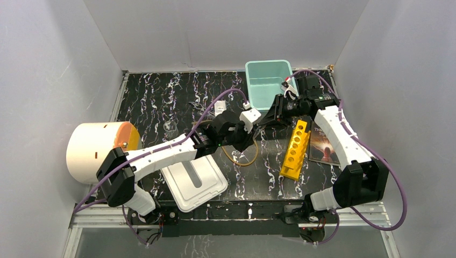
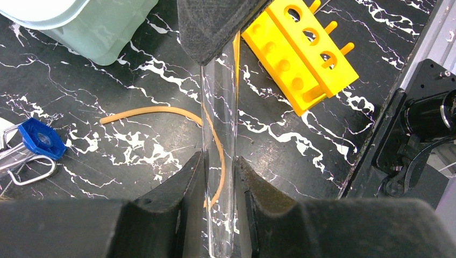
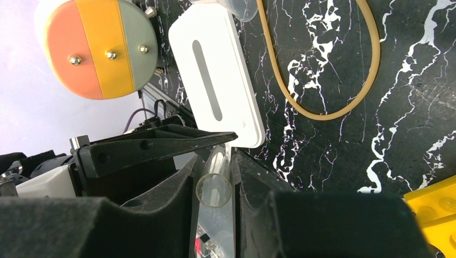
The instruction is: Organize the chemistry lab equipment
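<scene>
While the left gripper (image 2: 219, 161) clamps the glass tube (image 2: 219, 123) in mid-air near the yellow rack (image 1: 296, 149), the right gripper (image 3: 216, 161) brackets its open end. Gripping yet? Can't tell. Looks like a handover; next, one secure hold before any release.

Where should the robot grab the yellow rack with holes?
Probably mid-length, across the narrow width of the yellow rack, coming straight down from above. It lies flat on the table, long, with straight parallel sides that look easy to pinch.

Clear glass tube (image 2: 219, 134) held above the surface (image 2: 107, 177).
Amber tubing loop (image 2: 156, 110) lies flat beneath it; small blue piece (image 2: 42, 138) rests apart.
</scene>
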Tool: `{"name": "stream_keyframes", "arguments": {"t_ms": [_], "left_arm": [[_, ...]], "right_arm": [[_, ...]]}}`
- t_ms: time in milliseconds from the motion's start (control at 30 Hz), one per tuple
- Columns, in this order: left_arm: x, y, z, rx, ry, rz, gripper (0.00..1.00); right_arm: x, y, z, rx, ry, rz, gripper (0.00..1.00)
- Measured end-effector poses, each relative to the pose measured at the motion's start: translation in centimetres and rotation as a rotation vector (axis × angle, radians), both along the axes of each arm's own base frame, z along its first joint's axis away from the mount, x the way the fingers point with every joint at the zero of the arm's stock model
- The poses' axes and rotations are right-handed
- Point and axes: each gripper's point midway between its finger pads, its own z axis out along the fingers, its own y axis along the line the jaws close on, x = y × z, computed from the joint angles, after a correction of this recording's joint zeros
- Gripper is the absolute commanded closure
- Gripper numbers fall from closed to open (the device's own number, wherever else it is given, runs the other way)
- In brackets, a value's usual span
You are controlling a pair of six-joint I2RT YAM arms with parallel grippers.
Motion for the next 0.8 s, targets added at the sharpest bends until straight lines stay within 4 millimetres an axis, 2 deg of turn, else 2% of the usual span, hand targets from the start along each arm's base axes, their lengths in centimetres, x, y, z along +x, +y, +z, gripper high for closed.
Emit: {"name": "stream_keyframes", "arguments": {"t_ms": [67, 100, 200, 267, 367, 400, 533, 667, 800], "left_arm": [[0.0, 0.0, 0.0, 0.000, 0.000, -0.002, 0.86], [0.0, 0.0, 0.0, 0.000, 0.000, -0.002, 0.81], [0.0, 0.0, 0.0, -0.001, 0.002, 0.005, 0.55], [0.2, 0.0, 0.1, -0.007, 0.010, 0.026, 0.32], [1.0, 0.1, 0.8, -0.032, 0.025, 0.079, 0.14], [1.4, 0.2, 1.0, -0.043, 0.035, 0.106, 0.03], [3.0, 1.6, 1.8, -0.111, 0.089, 0.211, 0.02], [5.2, 6.5, 4.2, -0.274, 0.170, 0.405, 0.02], [5.6, 7.8, 3.5, -0.290, 0.214, 0.476, 0.02]], "right_arm": [[0.1, -0.1, -0.2, -0.012, -0.002, -0.002, 0.74], [0.1, -0.2, -0.2, -0.013, -0.004, -0.001, 0.74], [0.1, -0.2, -0.3, -0.019, -0.008, -0.004, 0.75], [0.3, -0.4, -0.5, -0.031, -0.011, -0.011, 0.75], [0.7, -0.7, -0.3, -0.059, -0.031, -0.028, 0.75], [1.1, -0.9, 0.0, -0.073, -0.052, -0.037, 0.75], [2.9, -2.5, 2.0, -0.186, -0.168, -0.081, 0.75], [4.6, -6.5, 4.1, -0.419, -0.296, -0.173, 0.76], [5.4, -9.7, 5.0, -0.578, -0.350, -0.257, 0.76]]}}
